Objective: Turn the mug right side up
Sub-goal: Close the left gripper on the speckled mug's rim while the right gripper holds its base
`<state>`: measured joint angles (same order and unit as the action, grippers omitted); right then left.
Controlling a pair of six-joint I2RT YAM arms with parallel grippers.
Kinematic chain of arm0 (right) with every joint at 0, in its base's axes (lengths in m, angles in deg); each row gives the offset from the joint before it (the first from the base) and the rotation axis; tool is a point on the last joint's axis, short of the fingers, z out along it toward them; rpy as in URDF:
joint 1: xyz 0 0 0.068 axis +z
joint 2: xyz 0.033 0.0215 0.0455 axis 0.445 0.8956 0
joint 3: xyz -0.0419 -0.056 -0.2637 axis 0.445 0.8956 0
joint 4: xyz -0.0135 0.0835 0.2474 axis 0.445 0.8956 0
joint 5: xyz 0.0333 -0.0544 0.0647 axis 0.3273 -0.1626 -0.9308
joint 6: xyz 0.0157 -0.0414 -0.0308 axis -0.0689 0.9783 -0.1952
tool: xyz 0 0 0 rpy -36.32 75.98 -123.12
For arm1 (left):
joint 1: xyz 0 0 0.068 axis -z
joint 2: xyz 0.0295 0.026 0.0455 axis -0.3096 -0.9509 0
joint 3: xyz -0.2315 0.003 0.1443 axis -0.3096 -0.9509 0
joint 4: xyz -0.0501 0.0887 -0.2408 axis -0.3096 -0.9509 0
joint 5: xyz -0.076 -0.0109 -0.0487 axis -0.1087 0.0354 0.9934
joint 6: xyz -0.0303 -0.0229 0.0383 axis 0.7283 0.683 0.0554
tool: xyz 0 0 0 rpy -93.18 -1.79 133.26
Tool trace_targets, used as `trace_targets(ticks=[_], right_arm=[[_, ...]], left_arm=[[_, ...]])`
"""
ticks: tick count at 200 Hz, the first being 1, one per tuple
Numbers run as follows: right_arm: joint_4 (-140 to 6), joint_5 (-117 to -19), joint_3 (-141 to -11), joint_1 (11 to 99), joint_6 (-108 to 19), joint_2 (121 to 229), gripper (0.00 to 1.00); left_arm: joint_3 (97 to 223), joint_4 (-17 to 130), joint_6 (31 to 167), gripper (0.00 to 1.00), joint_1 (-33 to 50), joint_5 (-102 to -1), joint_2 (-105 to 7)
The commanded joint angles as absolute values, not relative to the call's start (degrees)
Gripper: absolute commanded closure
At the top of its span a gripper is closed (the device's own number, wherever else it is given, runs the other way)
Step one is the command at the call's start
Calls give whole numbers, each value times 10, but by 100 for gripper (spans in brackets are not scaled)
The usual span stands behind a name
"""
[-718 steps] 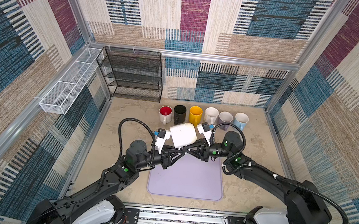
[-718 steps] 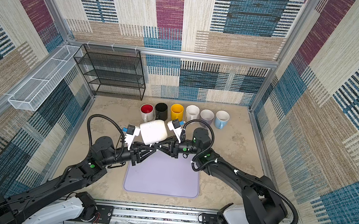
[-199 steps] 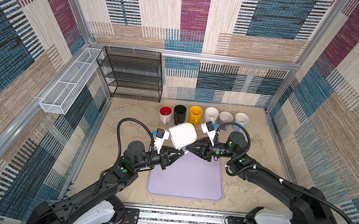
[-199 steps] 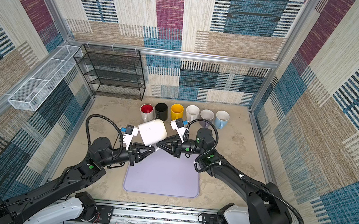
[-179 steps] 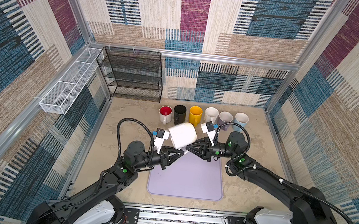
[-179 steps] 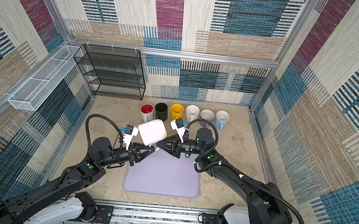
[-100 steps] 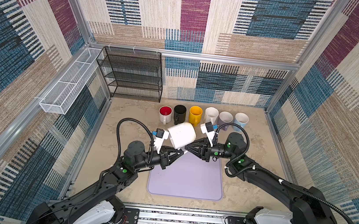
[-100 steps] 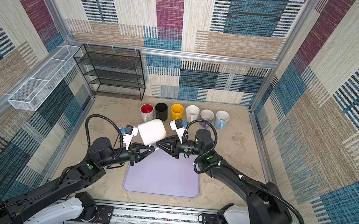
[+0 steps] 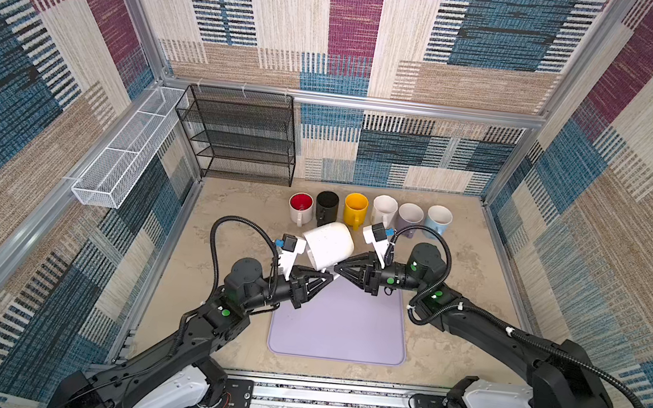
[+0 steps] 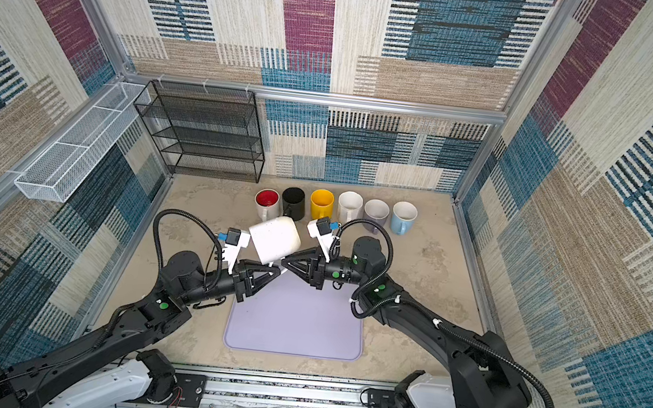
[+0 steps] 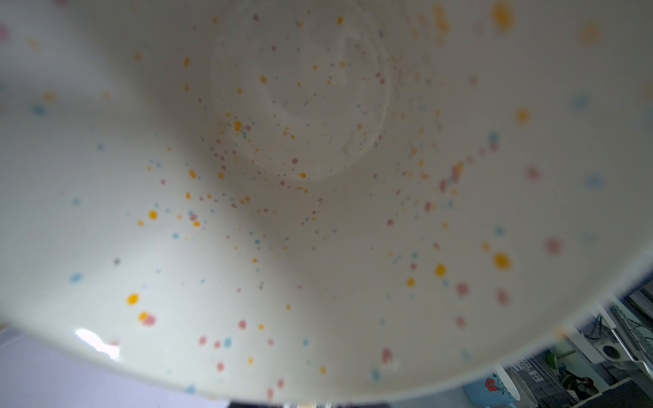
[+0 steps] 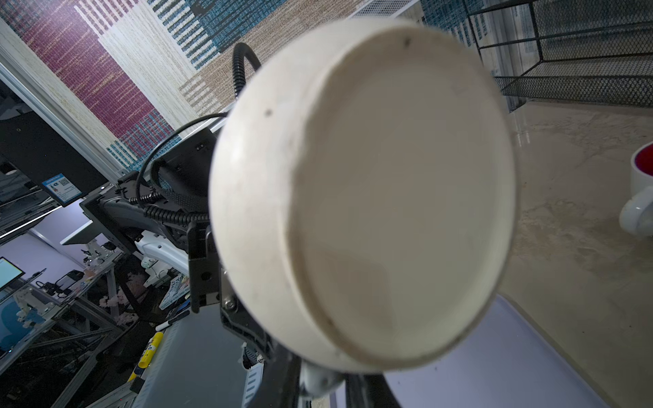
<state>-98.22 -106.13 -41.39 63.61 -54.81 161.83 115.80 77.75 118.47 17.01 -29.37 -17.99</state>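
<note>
A white speckled mug [image 9: 328,245] [image 10: 275,239] hangs tilted in the air over the far edge of the lilac mat [image 9: 339,332]. Its mouth faces the left arm and its base the right arm. The left wrist view is filled by the mug's speckled inside [image 11: 318,176]. My left gripper [image 9: 324,280] [image 10: 273,273] is at the lower rim, and its jaws are hidden by the mug. The right wrist view shows the flat base [image 12: 388,194]. My right gripper [image 9: 337,271] [image 12: 323,388] is shut on the white handle under the mug.
Several upright mugs, from red [image 9: 300,207] to pale blue [image 9: 438,220], stand in a row behind the held mug. A black wire rack [image 9: 240,136] stands at the back left. A white mesh basket [image 9: 124,161] hangs on the left wall.
The mug stays held between the two grippers in almost the same place. The right arm's wrist has shifted slightly since the earliest frames. The left arm has also shifted slightly.
</note>
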Motion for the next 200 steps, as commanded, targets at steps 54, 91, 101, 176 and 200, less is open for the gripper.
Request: trace_targets(ticks=[54, 91, 101, 176, 200], right_arm=[[-1022, -1139, -419, 654, -557, 1610, 100], [-1022, -1147, -421, 659, -549, 1606, 100], [-1022, -1150, -422, 661, -547, 1606, 100], [-1013, -1161, -427, 672, -530, 1603, 100], [-1006, -1162, -427, 675, -524, 1601, 100]], left_arm=[[1162, 785, 1165, 77, 171, -348, -184], [1169, 773, 1162, 77, 171, -355, -189], [1170, 772, 1163, 77, 171, -357, -191], [1175, 764, 1162, 77, 171, -367, -193], [1175, 761, 1162, 77, 171, -371, -191]])
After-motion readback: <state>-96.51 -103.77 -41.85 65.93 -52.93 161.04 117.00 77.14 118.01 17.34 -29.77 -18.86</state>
